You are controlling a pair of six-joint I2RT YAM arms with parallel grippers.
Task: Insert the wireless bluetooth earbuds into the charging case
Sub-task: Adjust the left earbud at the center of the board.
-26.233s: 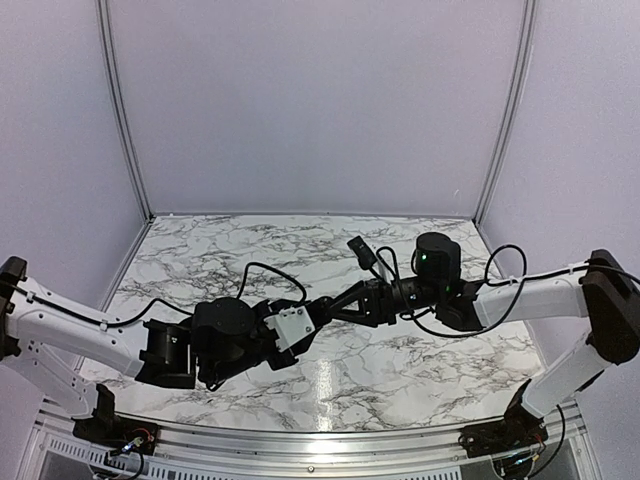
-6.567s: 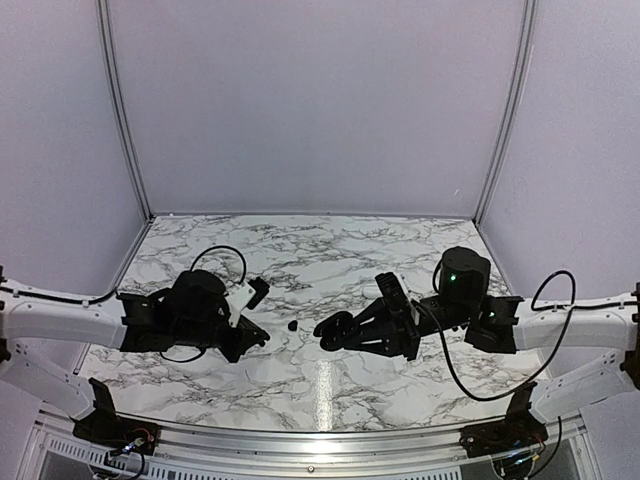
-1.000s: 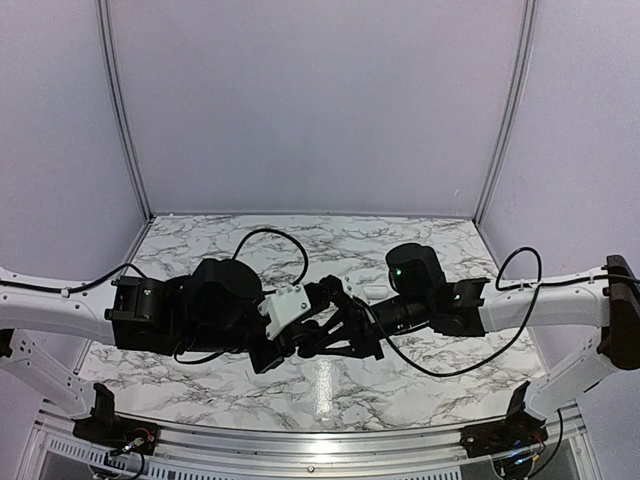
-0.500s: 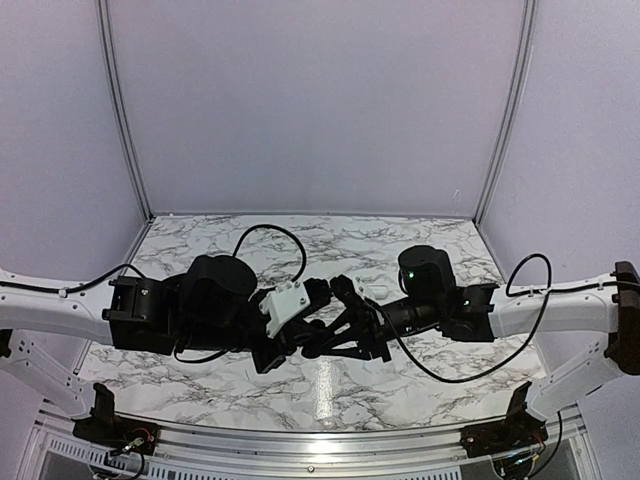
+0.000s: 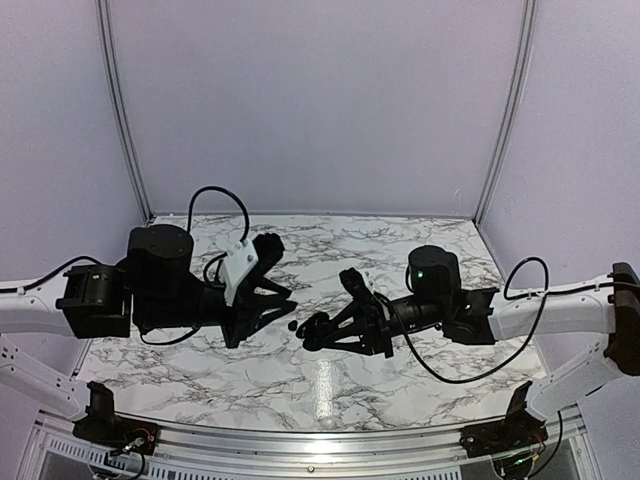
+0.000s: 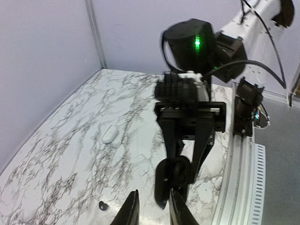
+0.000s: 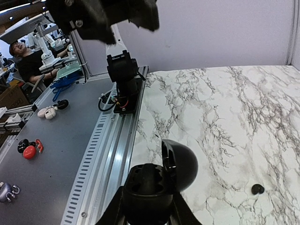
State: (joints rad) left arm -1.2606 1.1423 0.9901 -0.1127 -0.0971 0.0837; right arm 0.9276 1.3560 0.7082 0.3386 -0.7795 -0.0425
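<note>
Left jaws have just backed off to centre-left, barely parted and empty — right jaws stay clamped on the open charging case [image 5: 312, 333] at lower centre, one earbud [image 5: 292, 325] lying on the tabletop [image 5: 400, 240] beside it, probably next.

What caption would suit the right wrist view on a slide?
Right hand holds the open charging case; one earbud lies loose on the marble table.

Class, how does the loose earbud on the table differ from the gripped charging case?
The earbud lies loose on the table; the charging case is clamped in the right gripper. The earbud is much smaller than the case. The case is hinged open; the earbud is one solid piece. Both are black.
</note>
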